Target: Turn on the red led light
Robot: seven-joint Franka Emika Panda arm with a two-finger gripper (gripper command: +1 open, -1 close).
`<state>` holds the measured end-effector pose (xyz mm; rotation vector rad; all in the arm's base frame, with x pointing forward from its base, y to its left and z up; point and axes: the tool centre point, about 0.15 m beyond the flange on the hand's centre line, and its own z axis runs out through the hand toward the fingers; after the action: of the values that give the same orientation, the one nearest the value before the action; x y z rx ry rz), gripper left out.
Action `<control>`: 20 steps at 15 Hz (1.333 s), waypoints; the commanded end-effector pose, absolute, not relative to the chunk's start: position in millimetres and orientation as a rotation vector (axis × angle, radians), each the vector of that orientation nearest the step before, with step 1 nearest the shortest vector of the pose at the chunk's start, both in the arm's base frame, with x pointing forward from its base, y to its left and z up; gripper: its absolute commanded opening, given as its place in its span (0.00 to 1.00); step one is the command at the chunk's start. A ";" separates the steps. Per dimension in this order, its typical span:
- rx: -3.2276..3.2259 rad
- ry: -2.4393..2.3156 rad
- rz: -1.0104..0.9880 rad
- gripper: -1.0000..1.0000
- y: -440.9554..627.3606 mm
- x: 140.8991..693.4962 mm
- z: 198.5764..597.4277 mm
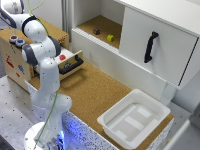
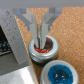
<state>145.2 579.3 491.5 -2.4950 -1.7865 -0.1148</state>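
Jaws pressed together, the gripper (image 2: pixel 42 36) tips sit on the red led (image 2: pixel 44 49), blue button (image 2: pixel 61 72) at five o'clock; press seemingly underway, lighting unconfirmed.

cork bench (image 1: pixel 95 90) | white tray (image 1: pixel 134 118) on it; wooden box (image 1: pixel 20 62)

white arm (image 1: pixel 44 75), white tray (image 1: pixel 134 119), cork table (image 1: pixel 95 92)
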 end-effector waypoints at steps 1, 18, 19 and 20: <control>-2.625 -1.813 0.142 0.00 624.1 169.3 473.2; -2.867 -1.518 -0.039 1.00 574.1 192.8 565.9; -2.886 -1.478 -0.052 1.00 570.0 195.3 565.4; -2.896 -1.436 -0.054 1.00 566.5 196.3 563.0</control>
<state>170.3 565.1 518.6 -2.7333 -1.5619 -0.1753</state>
